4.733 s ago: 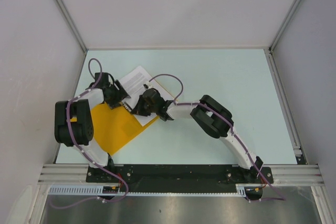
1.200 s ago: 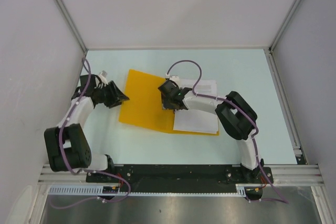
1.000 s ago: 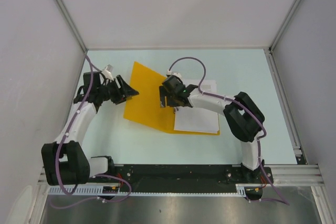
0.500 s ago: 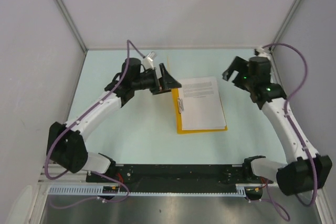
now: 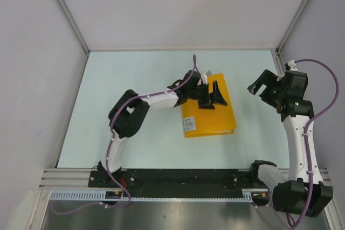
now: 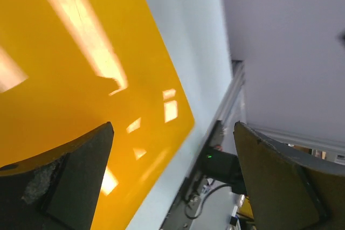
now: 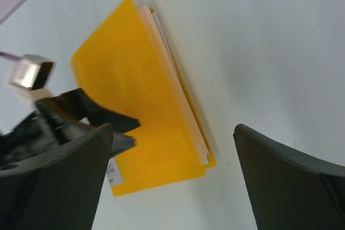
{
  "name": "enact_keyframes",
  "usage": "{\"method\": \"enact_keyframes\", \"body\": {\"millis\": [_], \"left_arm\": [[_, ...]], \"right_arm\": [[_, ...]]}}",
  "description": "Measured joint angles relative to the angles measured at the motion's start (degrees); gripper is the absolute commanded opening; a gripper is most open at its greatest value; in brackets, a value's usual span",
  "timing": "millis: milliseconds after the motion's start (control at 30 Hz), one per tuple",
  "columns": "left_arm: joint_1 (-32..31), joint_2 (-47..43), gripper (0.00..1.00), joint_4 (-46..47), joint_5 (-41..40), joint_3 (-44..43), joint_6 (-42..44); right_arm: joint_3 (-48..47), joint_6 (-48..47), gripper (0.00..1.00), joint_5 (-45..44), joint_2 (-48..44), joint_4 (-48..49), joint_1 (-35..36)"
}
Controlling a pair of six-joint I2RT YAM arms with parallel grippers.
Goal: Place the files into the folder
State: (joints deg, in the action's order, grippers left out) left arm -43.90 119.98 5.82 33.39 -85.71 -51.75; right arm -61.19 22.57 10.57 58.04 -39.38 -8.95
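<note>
The thin orange-yellow rectangular folder point(image 5: 213, 117) lies shut and flat on the pale desk point(image 5: 135, 79), with its small white label point(image 5: 188, 124) at the near left corner. The loose white paper sheets point(image 7: 183, 100) are tucked inside, only their edges peeking out. Your left tool point(image 5: 211, 99) hovers spread over the middle, gripping nothing, likely placed to press the cover flat. Your right tool point(image 5: 261, 85) hangs spread, well apart from the folder.

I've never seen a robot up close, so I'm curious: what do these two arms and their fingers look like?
The left arm and right arm are slim white tubes linked by chunky black joints. A purple cable loops along each. Each ends in two broad, dark, wedge-shaped fingers.
</note>
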Motion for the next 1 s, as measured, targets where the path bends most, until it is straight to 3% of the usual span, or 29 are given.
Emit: {"method": "enact_keyframes", "body": {"millis": [100, 233, 400, 500, 700, 833, 1000], "left_arm": [[-0.85, 5.31, 1.0, -1.9, -0.11, -0.13, 0.28], [-0.31, 5.84, 1.0, -6.64, -0.02, -1.51, 2.84], [2.4, -2.16, 1.0, -13.55, -1.92, -0.81, 9.77], [5.25, -13.11, 1.0, -17.44, -2.64, 2.8, 14.47], [15.41, -45.83, 1.0, -22.6, -6.95, 21.31, 22.14], [23.06, -65.53, 1.0, -28.06, -10.93, 33.75, 24.9], [24.57, -82.47, 1.0, -36.85, -15.19, 41.13, 25.44]], "right_arm": [[1.73, -0.13, 1.0, 1.11, 0.33, 0.66, 1.36], [3.93, 0.52, 0.99, 0.66, 3.63, 2.97, 6.19], [5.51, 1.97, 0.94, -0.2, 12.35, 7.74, 15.91], [5.51, 3.1, 0.93, -1.01, 18.27, 11.5, 21.75], [3.56, 3.72, 0.99, -7.48, 28.48, 14.51, 38.62], [-3.72, 2.19, 1.0, -16.09, 37.9, 12.98, 49.99], [-13.29, -0.02, 1.0, -26.77, 48.28, 10.1, 58.49]]}}
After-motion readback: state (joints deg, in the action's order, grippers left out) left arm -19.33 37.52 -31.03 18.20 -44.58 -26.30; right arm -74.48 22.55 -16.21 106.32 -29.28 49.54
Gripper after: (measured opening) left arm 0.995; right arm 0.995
